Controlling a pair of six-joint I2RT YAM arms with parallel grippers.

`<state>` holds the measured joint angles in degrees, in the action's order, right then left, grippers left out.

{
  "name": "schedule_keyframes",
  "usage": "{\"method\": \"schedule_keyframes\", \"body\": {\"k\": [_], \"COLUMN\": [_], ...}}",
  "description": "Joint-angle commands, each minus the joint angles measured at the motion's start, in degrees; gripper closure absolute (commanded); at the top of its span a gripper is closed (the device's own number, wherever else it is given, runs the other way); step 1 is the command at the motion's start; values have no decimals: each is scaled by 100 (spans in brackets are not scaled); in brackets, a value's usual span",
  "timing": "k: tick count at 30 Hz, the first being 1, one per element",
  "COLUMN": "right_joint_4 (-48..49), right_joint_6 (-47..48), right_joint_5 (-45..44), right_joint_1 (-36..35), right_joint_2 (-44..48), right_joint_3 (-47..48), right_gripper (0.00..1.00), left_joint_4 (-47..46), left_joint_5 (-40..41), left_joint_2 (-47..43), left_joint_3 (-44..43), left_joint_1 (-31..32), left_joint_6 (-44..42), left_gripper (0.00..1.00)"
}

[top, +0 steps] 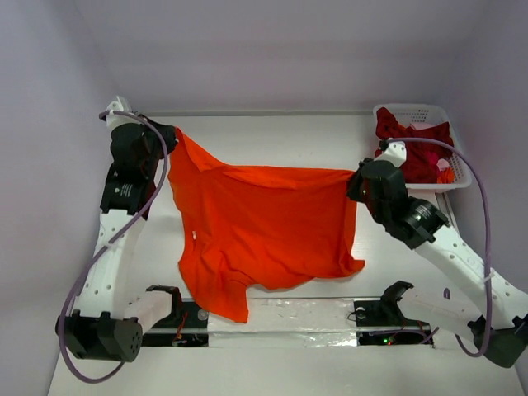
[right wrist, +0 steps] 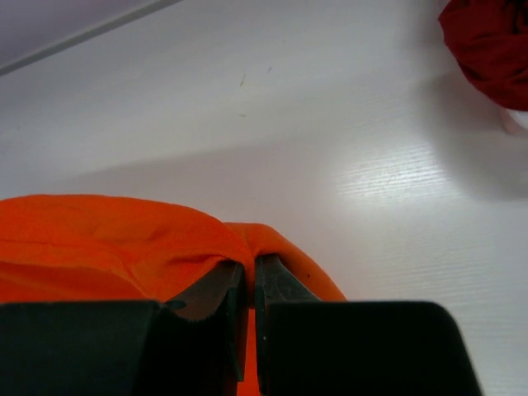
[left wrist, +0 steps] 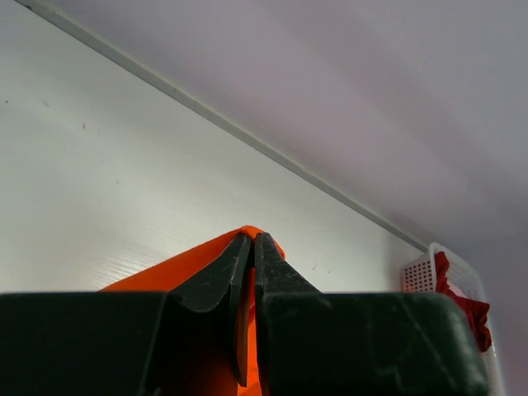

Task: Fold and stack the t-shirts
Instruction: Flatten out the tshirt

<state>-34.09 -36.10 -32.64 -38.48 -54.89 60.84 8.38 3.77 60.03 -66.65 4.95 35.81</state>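
Nearest, left gripper [left wrist: 254, 241] clamped on shirt [top: 264, 227] corner; right gripper [right wrist: 248, 269] pinching opposite corner, cloth slack between them. Risk: bite looks shallow, perhaps hem only; more pull slips cloth free.

I'm holding left gripper [top: 171, 137] reached far forward on the left, right gripper [top: 354, 183] less far on the right, both with jaws pinched tight.
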Motion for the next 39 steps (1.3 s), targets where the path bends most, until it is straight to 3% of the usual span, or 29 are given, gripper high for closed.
{"method": "schedule_keyframes", "body": {"k": [1, 26, 39], "right_joint_4": [876, 2239, 2134], "right_joint_6": [463, 613, 551], "right_joint_5": [469, 1954, 2192], "right_joint_1": [315, 1510, 1739], "right_joint_2": [-188, -2798, -4081], "right_joint_3": [235, 666, 1580], "right_gripper": [100, 100, 100], "left_joint_4": [-451, -794, -750], "left_joint_5": [133, 291, 300], "left_joint_2": [236, 2820, 3840], "left_joint_3": [-348, -1226, -2115], "left_joint_1": [23, 23, -29], "left_joint_6": [-31, 295, 312], "left_gripper": [100, 100, 100]}}
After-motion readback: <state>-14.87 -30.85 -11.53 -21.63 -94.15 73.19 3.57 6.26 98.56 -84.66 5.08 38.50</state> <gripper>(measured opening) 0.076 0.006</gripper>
